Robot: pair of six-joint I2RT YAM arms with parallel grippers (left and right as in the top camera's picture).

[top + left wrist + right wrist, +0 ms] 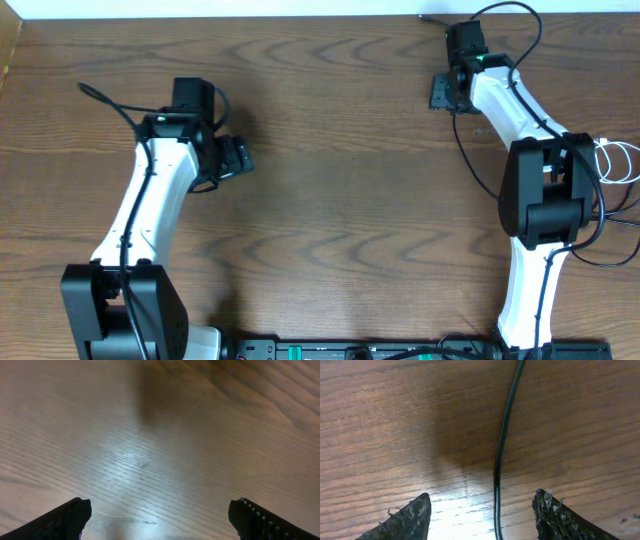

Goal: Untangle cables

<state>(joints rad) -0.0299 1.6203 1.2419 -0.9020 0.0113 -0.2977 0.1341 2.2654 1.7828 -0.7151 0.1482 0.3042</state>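
A thin black cable (462,150) runs on the wooden table from under my right gripper (440,92) toward the right arm's base. In the right wrist view this cable (498,465) lies on the wood between the open fingers of the gripper (484,496), a little right of centre and touching neither finger. A white cable (620,160) is looped at the right edge behind the right arm, with another thin black cable (612,256) below it. My left gripper (243,157) is open and empty over bare wood (160,515), far from the cables.
The table's back edge meets a white wall (300,8). A small dark plug end (430,17) lies at the back near the right gripper. The arm bases (125,310) stand at the front. The left arm's own thick black cable (105,98) sticks out to the left.
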